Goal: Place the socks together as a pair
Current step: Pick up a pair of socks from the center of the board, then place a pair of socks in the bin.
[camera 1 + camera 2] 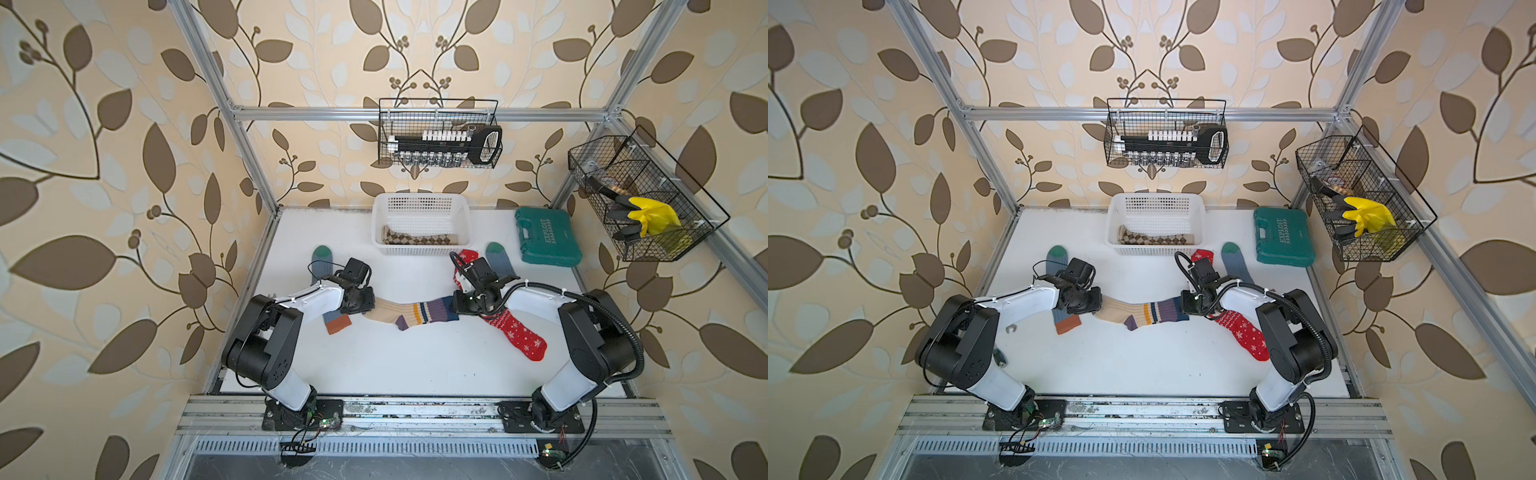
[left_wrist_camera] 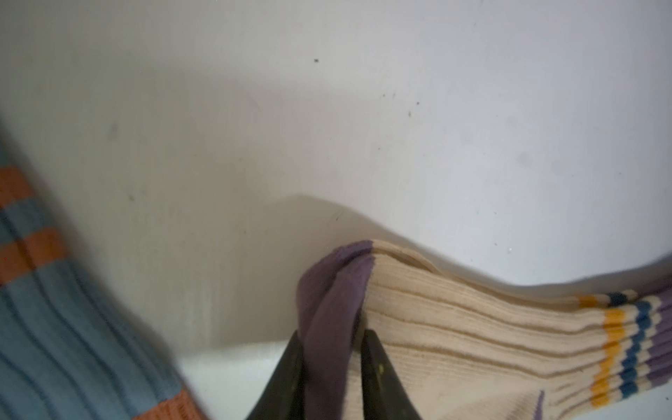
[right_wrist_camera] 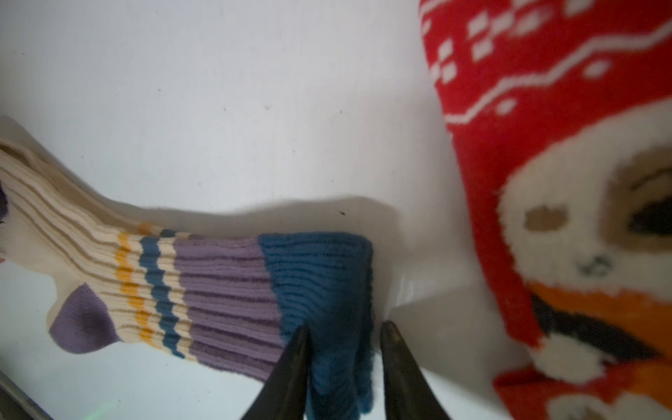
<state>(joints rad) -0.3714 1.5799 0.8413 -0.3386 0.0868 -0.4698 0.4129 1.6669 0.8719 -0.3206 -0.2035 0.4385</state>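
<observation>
A cream striped sock [image 1: 411,313] [image 1: 1142,311] hangs stretched between both grippers, just off the white table, sagging in the middle. My left gripper [image 1: 372,307] [image 2: 331,334] is shut on its purple toe [image 2: 327,291]. My right gripper [image 1: 453,307] [image 3: 343,327] is shut on its navy cuff [image 3: 327,276]. One blue-grey sock [image 1: 322,264] [image 2: 54,327] with a green toe lies under the left arm, and another [image 1: 498,259] lies beside the right wrist. Red snowflake socks [image 1: 519,336] [image 3: 545,109] lie under the right arm. A brown argyle sock [image 1: 419,240] is in the basket.
The white plastic basket [image 1: 422,208] stands at the back centre, with a green tool case [image 1: 548,237] to its right. A wire basket [image 1: 702,232] on the right wall holds a yellow glove [image 1: 648,216]. A wire rack [image 1: 440,133] of tools hangs on the back wall.
</observation>
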